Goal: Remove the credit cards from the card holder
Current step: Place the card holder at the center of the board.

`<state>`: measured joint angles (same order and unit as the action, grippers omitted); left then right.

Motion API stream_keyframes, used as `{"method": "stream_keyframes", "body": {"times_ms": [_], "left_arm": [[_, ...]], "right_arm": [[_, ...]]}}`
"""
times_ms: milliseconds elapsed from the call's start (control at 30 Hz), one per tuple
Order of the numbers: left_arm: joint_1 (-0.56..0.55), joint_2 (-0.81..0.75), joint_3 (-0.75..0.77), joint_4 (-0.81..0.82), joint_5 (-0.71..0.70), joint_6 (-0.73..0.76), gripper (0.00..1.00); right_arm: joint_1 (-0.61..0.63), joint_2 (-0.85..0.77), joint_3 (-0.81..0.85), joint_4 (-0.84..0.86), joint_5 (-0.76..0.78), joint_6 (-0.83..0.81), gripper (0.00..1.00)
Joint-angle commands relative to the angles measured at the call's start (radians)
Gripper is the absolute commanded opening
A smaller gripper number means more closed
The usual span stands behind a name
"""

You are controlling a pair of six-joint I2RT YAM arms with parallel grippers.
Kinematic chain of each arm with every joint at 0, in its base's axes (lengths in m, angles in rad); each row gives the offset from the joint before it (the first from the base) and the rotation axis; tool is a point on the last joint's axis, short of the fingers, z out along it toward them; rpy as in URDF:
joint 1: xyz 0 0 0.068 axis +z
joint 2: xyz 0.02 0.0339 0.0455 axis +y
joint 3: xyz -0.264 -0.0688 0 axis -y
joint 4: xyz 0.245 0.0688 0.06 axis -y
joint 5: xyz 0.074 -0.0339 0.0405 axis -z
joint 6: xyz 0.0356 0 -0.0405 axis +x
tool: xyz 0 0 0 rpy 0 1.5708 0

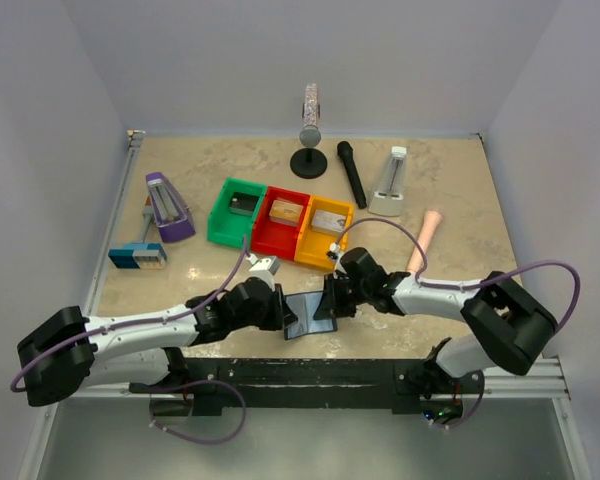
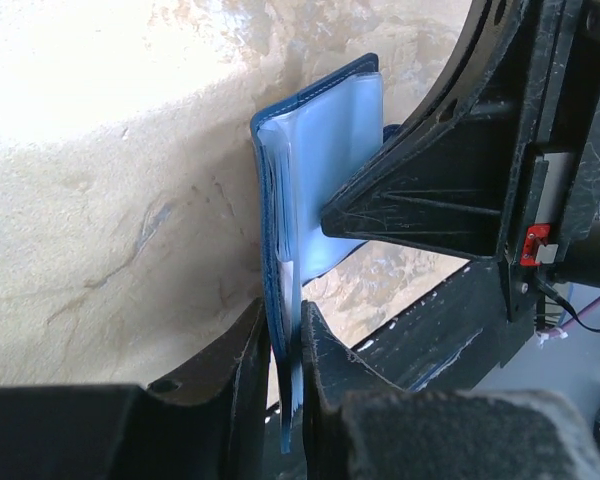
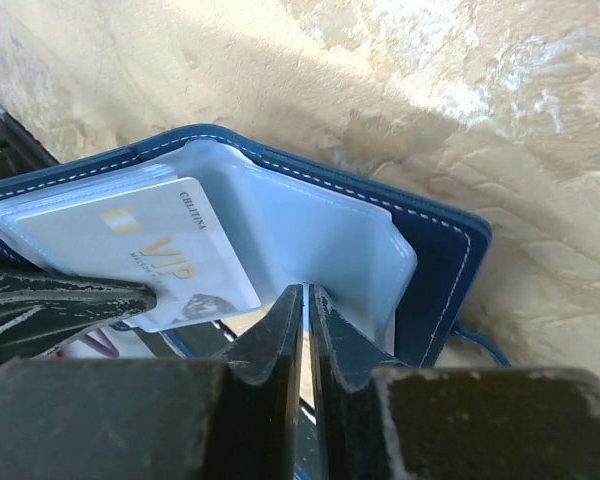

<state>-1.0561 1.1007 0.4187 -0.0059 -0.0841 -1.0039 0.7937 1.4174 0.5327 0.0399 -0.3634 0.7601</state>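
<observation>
The card holder [image 1: 305, 315], a navy bifold with pale blue-grey lining, is held open with its inside facing up between both grippers near the table's front edge. My left gripper [image 2: 285, 315] is shut on one leaf of the card holder [image 2: 320, 150], at its lower edge. My right gripper [image 3: 306, 292] has its jaws almost together on the thin edge of the pale inner sleeve of the card holder [image 3: 440, 260]. A silvery grey credit card [image 3: 150, 250] marked VIP sits in the left leaf, with a left finger [image 3: 60, 300] across its lower corner. Other credit cards are hidden.
Green [image 1: 235, 210], red [image 1: 280, 215] and yellow [image 1: 325, 225] bins stand behind the grippers with small boxes inside. A blue-and-white block [image 1: 137, 256], a purple gadget [image 1: 167, 208], a black microphone [image 1: 352, 172], a round stand [image 1: 309, 160] and a peach handle [image 1: 425, 238] lie around.
</observation>
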Motion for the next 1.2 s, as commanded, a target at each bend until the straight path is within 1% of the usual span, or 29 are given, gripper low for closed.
{"method": "stream_keyframes", "body": {"times_ms": [0, 300, 467, 500, 600, 667, 767, 833, 900, 967, 1033, 1167], "left_arm": [[0.011, 0.010, 0.020, -0.031, 0.009, 0.007, 0.00], [0.042, 0.056, 0.025, -0.062, 0.014, -0.001, 0.00], [0.059, 0.082, 0.026, -0.085, 0.012, -0.001, 0.00], [0.064, 0.083, 0.025, -0.089, 0.010, 0.001, 0.02], [0.068, 0.084, 0.025, -0.100, 0.007, 0.001, 0.06], [0.067, 0.079, 0.025, -0.109, 0.004, 0.001, 0.07], [0.068, 0.067, 0.019, -0.114, 0.000, 0.007, 0.00], [0.068, 0.062, 0.015, -0.115, -0.002, 0.014, 0.00], [0.068, 0.062, 0.015, -0.115, 0.001, 0.027, 0.00], [0.068, 0.065, 0.018, -0.114, 0.007, 0.040, 0.00], [0.068, 0.065, 0.022, -0.115, 0.012, 0.050, 0.00], [0.068, 0.065, 0.023, -0.124, 0.017, 0.059, 0.00]], "right_arm": [[-0.031, 0.044, -0.016, 0.101, -0.046, 0.018, 0.11], [-0.105, 0.173, -0.065, 0.199, -0.092, 0.024, 0.09], [-0.108, 0.198, -0.079, 0.198, -0.082, 0.015, 0.09], [-0.108, 0.196, -0.080, 0.193, -0.080, 0.012, 0.09], [-0.110, 0.180, -0.088, 0.180, -0.075, 0.007, 0.09], [-0.110, 0.158, -0.091, 0.169, -0.068, 0.004, 0.09], [-0.108, 0.111, -0.115, 0.169, -0.065, 0.005, 0.09], [-0.110, 0.074, -0.140, 0.189, -0.063, 0.016, 0.12], [-0.108, 0.032, -0.161, 0.195, -0.060, 0.027, 0.18], [-0.109, -0.003, -0.177, 0.199, -0.055, 0.042, 0.20], [-0.109, -0.023, -0.183, 0.196, -0.052, 0.050, 0.20], [-0.110, -0.012, -0.180, 0.170, -0.037, 0.051, 0.16]]}}
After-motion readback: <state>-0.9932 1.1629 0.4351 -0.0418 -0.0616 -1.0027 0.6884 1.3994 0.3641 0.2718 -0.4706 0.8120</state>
